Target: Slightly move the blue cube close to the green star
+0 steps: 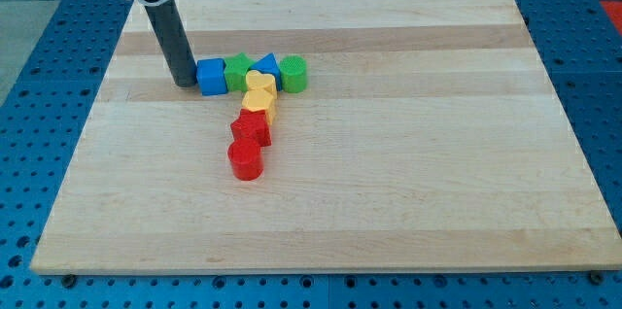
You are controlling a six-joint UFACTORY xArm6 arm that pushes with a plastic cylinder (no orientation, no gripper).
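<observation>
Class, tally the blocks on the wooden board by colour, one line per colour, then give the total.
Blue: 2 – blue cube, blue triangular block
Green: 2 – green star, green block
Yellow: 2 – yellow heart-like block, yellow block
Red: 2 – red block, red cylinder
Total: 8

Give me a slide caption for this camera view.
My tip touches the blue cube from the view's left, cube against the green star.
</observation>
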